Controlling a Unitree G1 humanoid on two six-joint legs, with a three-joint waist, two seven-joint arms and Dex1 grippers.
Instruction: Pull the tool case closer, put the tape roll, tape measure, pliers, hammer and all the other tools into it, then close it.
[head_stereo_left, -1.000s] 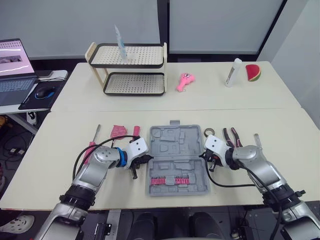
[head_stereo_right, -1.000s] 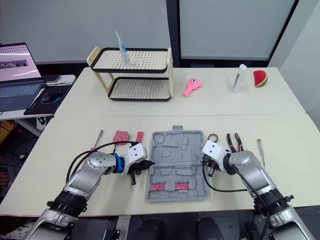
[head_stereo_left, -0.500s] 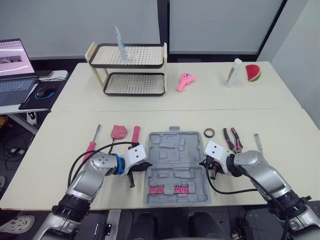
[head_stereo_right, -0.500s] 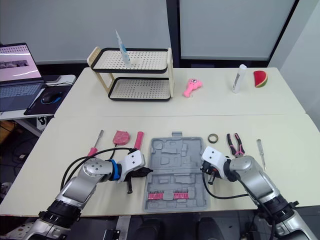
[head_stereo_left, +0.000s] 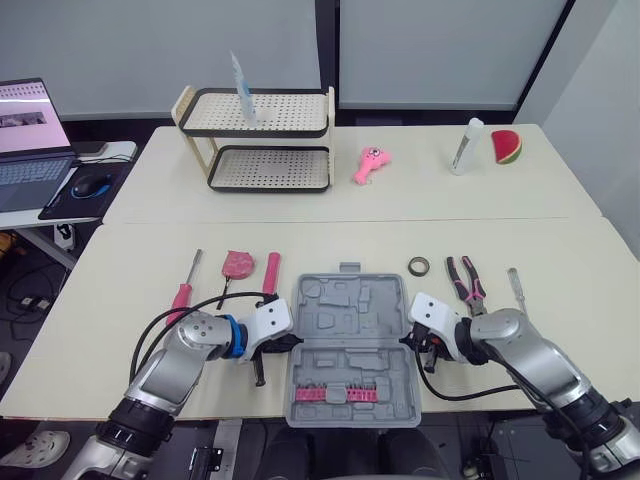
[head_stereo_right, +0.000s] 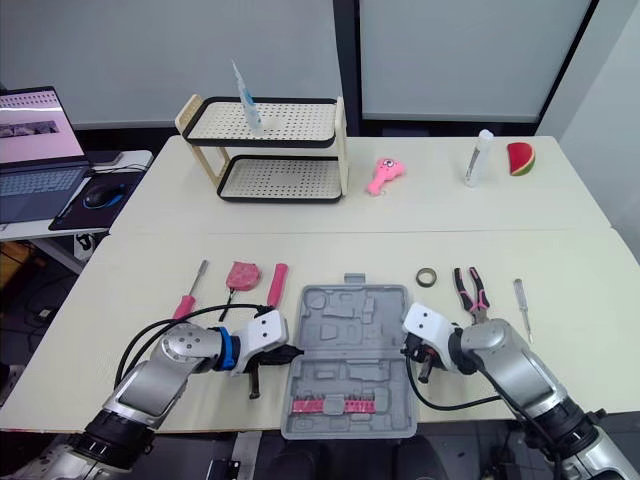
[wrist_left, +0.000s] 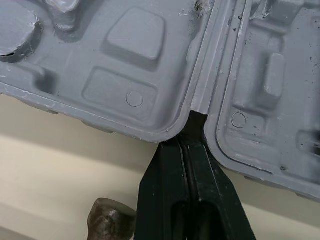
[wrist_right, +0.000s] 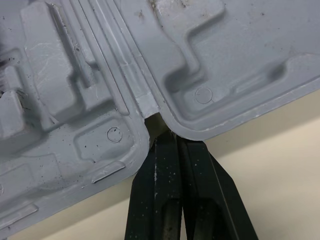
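1. Left of the tool case (head_stereo_left: 345, 300), the hammer (head_stereo_left: 271, 268) and tape measure (head_stereo_left: 237, 263) lie unpacked.
2. The left gripper (wrist_left: 189, 131), fingers pressed together, is wedged into the case's left hinge notch, likely as a hook for dragging.
3. The case lies open between both grippers.
4. The right gripper (wrist_right: 159, 126), equally closed, mirrors this at the right notch.
5. Right of the case lie the tape roll (head_stereo_left: 418, 265) and pliers (head_stereo_left: 465, 280).

The tool case (head_stereo_left: 352, 345) is looked down on from above its near edge by both head views, which are set side by side, faced forward over the table (head_stereo_left: 120, 290), and share almost the whole scene. Its hinge ends are viewed very closely: the left along the left gripper (wrist_left: 191, 142), the right along the right gripper (wrist_right: 167, 142).
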